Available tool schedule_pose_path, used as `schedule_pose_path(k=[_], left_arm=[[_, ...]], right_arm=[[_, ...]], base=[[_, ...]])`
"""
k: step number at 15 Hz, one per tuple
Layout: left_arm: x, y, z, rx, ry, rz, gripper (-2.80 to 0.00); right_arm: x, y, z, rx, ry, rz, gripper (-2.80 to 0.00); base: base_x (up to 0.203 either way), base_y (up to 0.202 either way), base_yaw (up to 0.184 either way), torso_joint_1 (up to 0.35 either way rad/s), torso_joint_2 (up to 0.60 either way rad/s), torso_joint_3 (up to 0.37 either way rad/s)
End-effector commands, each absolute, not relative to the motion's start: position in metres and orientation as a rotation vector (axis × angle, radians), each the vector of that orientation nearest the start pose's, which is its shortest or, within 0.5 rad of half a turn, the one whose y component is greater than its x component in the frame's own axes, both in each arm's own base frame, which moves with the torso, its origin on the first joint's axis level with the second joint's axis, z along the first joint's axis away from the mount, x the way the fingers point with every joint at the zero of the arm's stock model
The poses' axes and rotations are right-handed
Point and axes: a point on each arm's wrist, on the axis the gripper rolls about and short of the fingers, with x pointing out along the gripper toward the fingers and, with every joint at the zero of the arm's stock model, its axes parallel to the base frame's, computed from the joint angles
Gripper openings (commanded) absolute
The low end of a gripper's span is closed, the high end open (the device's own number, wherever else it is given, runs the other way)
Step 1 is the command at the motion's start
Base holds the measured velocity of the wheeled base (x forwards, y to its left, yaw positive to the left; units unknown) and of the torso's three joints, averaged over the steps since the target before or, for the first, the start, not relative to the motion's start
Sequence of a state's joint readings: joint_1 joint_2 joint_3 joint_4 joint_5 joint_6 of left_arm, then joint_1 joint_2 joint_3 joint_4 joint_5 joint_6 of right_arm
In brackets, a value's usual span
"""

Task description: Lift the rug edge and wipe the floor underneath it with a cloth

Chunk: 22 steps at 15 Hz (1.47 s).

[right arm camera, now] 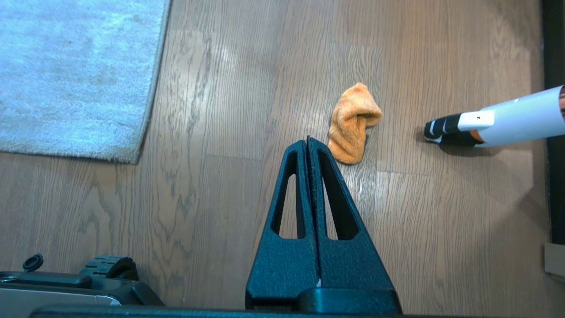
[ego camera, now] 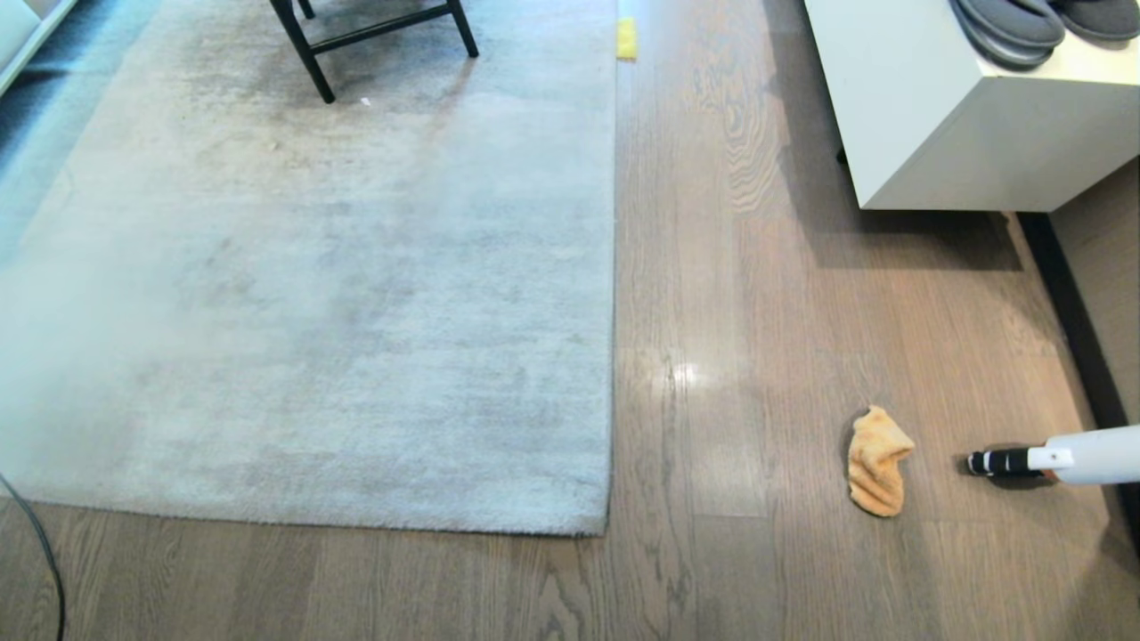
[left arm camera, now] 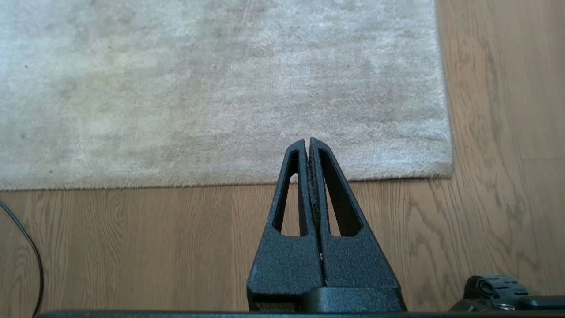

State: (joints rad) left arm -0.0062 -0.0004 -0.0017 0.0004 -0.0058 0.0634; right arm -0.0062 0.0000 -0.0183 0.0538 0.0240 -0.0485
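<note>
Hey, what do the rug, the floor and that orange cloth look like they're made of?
Rug: pale grey short-pile textile, soft and matte; its brushed shading suggests synthetic or viscose fibre.
Floor: grey-brown planks with wood grain and slight sheen; sealed wood or laminate, unclear which.
Cloth: fluffy orange terry or microfibre, lumpy and folded.

Cloth crumpled — rug edge flat.

Orange cloth on grey-brown (streaky-grained) floor, pale grey rug.

One rug, one cloth, two slippers
</note>
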Motion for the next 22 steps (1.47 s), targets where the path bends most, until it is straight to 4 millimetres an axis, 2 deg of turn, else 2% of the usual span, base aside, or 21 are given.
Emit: schedule_pose_path(k=[1, 22], left_arm=[[-0.0229, 0.0, 0.0759, 0.063, -0.002, -0.012, -2.8], [-0.0229, 0.0, 0.0759, 0.063, -0.002, -0.011, -2.8]], right_arm=[[-0.0242, 0.0007, 0.0751, -0.049, 0.036, 0.019, -2.8], [-0.0242, 0.0007, 0.0751, -0.049, 0.036, 0.019, -2.8]], base=[[0.0, 0.0, 0.0, 0.004, 0.0, 0.204], [0.0, 0.0, 0.0, 0.002, 0.0, 0.202]])
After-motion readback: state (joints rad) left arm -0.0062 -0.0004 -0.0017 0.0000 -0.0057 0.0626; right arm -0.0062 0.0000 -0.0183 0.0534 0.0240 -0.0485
